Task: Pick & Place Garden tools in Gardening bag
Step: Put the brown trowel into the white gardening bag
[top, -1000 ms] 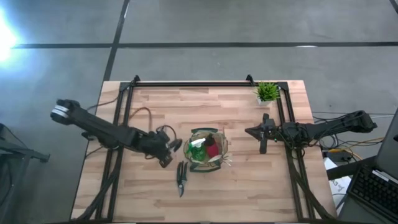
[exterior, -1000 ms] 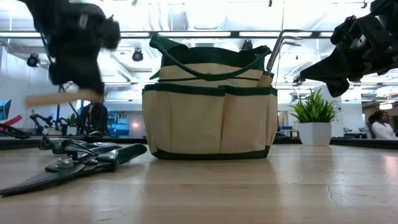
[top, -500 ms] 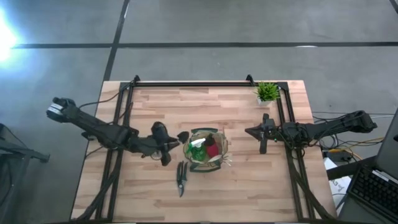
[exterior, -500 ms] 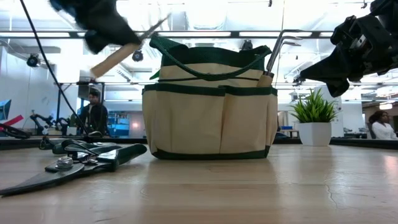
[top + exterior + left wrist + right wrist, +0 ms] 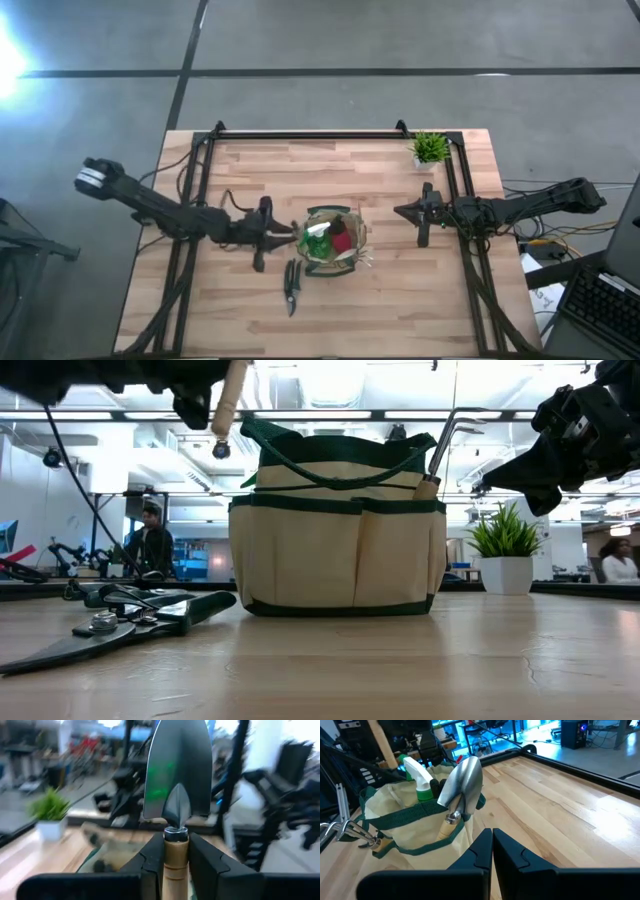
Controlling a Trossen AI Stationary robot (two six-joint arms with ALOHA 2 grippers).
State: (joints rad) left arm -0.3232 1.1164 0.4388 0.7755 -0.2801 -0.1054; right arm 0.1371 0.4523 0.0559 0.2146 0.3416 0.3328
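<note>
Trowel (image 5: 176, 780) clamped in left pincer (image 5: 176, 865), beside bag (image 5: 332, 240)

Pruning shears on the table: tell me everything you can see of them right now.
The pruning shears are black, with dark handles and a round metal pivot bolt that shows in the low view. They lie flat on the wooden table, seemingly closed, just outside the gardening bag. One end comes close to its base, though contact cannot be told. Nothing else touches them.
</note>
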